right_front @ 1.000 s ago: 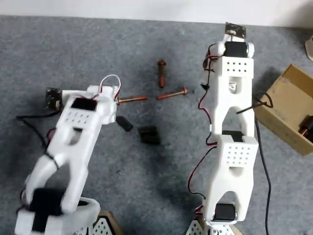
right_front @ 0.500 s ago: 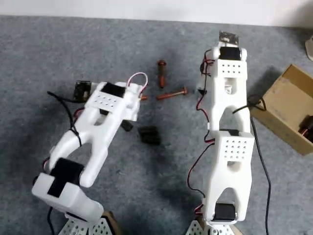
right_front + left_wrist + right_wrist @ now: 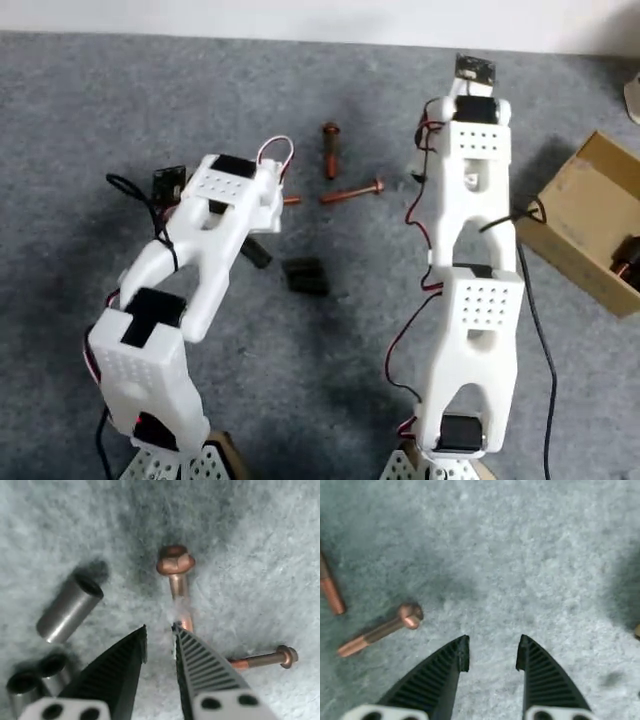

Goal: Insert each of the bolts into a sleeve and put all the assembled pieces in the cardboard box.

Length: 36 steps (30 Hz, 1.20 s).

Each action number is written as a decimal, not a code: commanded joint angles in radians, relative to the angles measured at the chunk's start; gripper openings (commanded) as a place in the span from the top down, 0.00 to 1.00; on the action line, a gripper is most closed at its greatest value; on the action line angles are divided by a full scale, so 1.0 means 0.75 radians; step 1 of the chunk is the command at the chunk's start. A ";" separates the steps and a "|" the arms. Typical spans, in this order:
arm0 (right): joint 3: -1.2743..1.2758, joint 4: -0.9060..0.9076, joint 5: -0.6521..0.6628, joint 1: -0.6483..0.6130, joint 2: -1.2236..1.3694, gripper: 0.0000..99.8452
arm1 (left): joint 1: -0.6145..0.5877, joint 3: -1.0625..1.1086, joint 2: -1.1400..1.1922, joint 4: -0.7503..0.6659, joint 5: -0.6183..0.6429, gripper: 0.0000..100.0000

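the left gripper [image 3: 159,632] sits low over the grey carpet [image 3: 250,555], its jaws parted only narrowly with nothing between them. 1 fingertip [image 3: 179,632] is just at the threaded end of a copper bolt [image 3: 176,575], with a second bolt [image 3: 265,659], a lone sleeve [image 3: 67,611] and a pair of sleeves [image 3: 30,680] lying close by. the right gripper [image 3: 493,647] hovers partly open and empty above the carpet near another bolt [image 3: 380,630], and the cardboard box [image 3: 585,215] stands at the table's right edge, well apart from the bolts.
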 commanded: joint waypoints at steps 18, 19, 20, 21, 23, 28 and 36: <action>-0.007 -0.024 0.018 0.026 -0.030 0.85 | -0.099 -0.111 0.007 0.051 0.055 0.81; -0.007 -0.024 0.018 0.028 -0.030 0.85 | -0.099 -0.111 0.017 0.053 0.074 0.81; -0.007 -0.030 0.018 0.030 -0.030 0.85 | -0.099 -0.122 0.038 0.057 0.086 0.81; -0.007 -0.040 0.018 0.032 -0.030 0.85 | -0.097 -0.132 0.062 0.057 0.092 0.81; -0.007 -0.056 0.018 0.032 -0.030 0.85 | -0.095 -0.177 0.116 0.059 0.090 0.81; -0.007 -0.066 0.018 0.032 -0.030 0.85 | -0.097 -0.349 0.216 0.217 0.090 0.81; -0.007 -0.069 0.018 0.032 -0.030 0.85 | -0.099 -0.690 0.422 0.493 0.059 0.81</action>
